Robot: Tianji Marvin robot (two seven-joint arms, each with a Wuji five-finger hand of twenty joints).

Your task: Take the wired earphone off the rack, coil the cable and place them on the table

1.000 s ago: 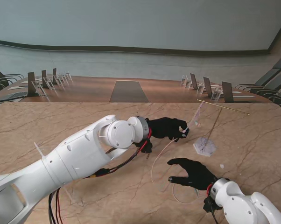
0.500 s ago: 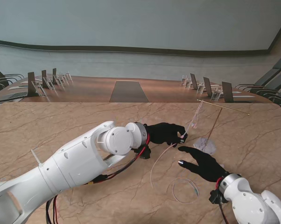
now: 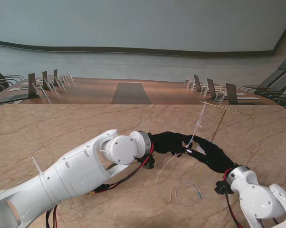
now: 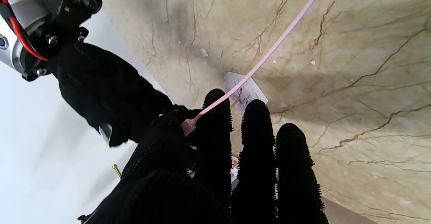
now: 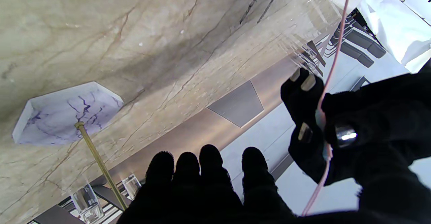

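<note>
Marble-patterned and brown-veined, the bench (image 3: 48,128) is filling the near part of a conference room, and the rack (image 3: 227,110), a thin brass rod rising from a pale marbled base (image 5: 64,113), is standing as the landmark near its far right side. From the rack's crossbar the pink cable (image 3: 198,124) of the wired earphone is hanging down to the left hand (image 3: 174,141), which is pinching it between thumb and forefinger just nearer to me than the rack. Beyond that pinch the cable is running on to a loose coil (image 3: 186,192) lying on the bench, well nearer to me than the rack.

The right hand (image 3: 212,153) is sitting just beside the left hand, between it and the rack's base; its fingers are lying side by side and seem to be holding nothing.

By my judgement the lifting-off step is under way, since the upper end is hanging on the bar. Next, the cable needs freeing from the crossbar, probably by the right hand, without tipping the light stand.

Compared with half a second ago, the right hand is sitting farther from me and closer to the left hand, with its fingers about as spread.
</note>
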